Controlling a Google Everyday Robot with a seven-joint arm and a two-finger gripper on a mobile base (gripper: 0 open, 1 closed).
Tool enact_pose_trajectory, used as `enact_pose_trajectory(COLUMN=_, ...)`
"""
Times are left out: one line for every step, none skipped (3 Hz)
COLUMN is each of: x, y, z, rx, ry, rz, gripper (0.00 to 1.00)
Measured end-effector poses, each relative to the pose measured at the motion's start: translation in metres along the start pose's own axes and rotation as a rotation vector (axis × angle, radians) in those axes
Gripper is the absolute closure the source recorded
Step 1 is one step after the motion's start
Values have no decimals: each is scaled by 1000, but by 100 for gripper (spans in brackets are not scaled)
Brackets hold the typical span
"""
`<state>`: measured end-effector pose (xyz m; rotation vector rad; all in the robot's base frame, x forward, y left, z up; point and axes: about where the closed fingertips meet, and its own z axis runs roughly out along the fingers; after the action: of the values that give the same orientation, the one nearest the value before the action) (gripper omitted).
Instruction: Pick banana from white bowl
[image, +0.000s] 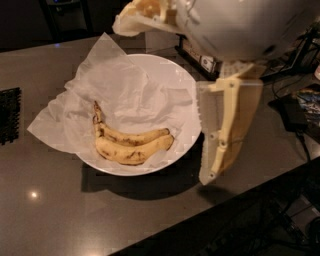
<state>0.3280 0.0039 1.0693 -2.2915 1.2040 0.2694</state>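
The white bowl (187, 90) sits mid-counter, lined with crumpled white paper (120, 90). Two bananas lie side by side at its front. The banana (131, 137) is the slimmer upper one, brown-blotched, with a long dark stem pointing up-left. A plumper, cleaner yellow banana (131, 153) lies just in front of it. My gripper (165, 100) hangs above the bowl's right side, open and empty. One finger (225, 130) reaches down past the bowl's right rim. The other finger (137, 17) is at the top, over the far rim.
A black wire basket (200, 61) of packets stands behind the bowl, mostly hidden by my arm. A black mesh mat (10, 117) lies at the left edge. Cables and a dark device (295, 112) lie at the right. The counter's front edge runs diagonally at lower right.
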Motion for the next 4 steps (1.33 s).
enact_pose_trajectory(x=-18, y=-15, z=37, rx=-58, ry=-20, rz=-23, gripper=0)
enact_pose_trajectory(x=-15, y=-36, z=63, rx=-89, ry=-28, rz=4, gripper=0)
enact_pose_trajectory(x=1, y=-60, z=78, rx=-103, ry=-39, rz=56, gripper=0)
enact_pose_trajectory(x=13, y=-74, z=98, rx=-119, ry=-54, rz=97, gripper=0)
